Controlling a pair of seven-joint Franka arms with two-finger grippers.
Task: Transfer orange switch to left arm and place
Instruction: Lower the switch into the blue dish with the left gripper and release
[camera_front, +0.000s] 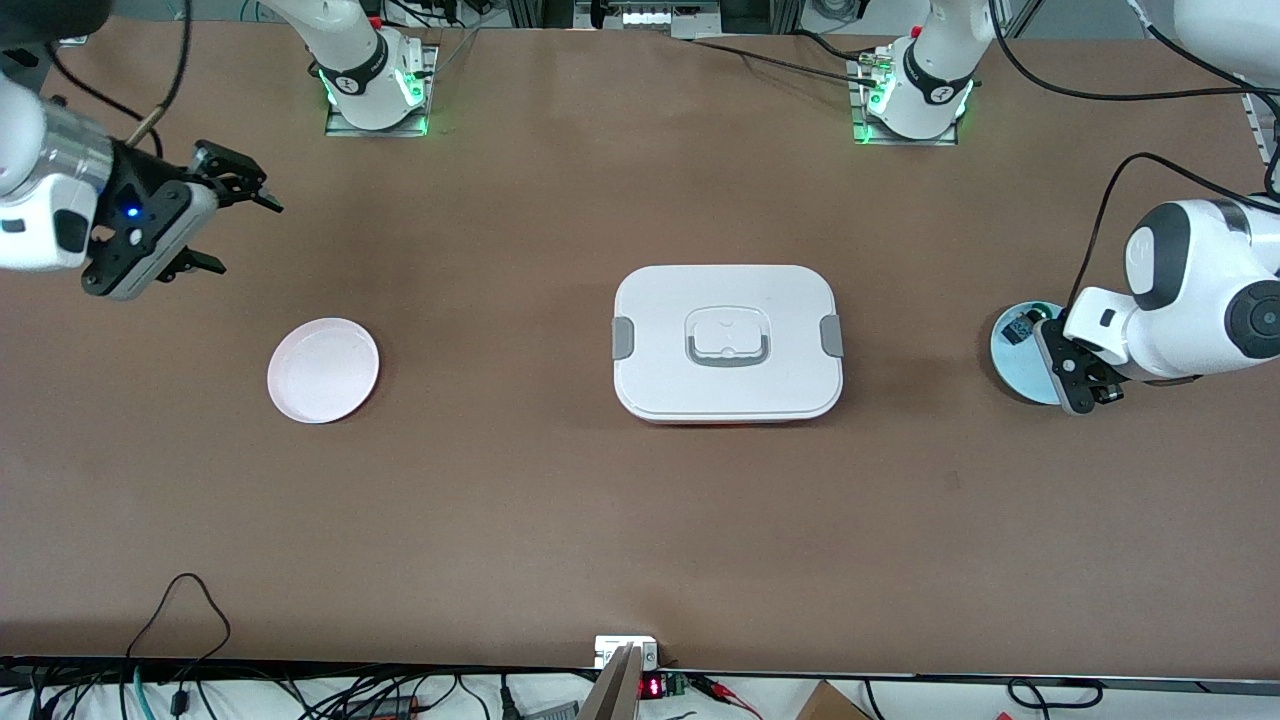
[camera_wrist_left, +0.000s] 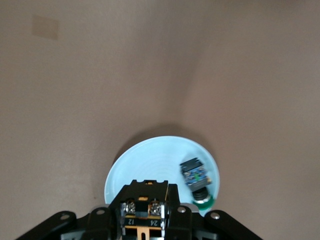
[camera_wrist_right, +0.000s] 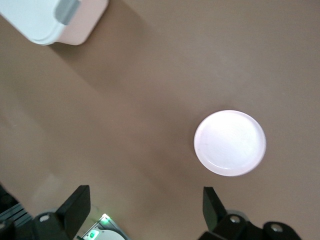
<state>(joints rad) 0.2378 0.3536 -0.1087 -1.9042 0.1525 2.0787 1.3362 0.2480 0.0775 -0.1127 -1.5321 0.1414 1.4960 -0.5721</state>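
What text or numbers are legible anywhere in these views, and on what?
"12" and "24": white digits beside the screw terminals of the small black-and-orange switch gripped in the left claw, over the pale blue round plate.
Red digits on the small display at the table edge nearest the front camera: too small to read.
Round logos on both arm bases: unreadable.
White lidded box, pink plate: no text.

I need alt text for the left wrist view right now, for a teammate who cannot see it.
The left tool is shut on the orange switch, held just above a pale blue plate on the brown table. A black switch with green cap lies on the same plate, beside the held one.
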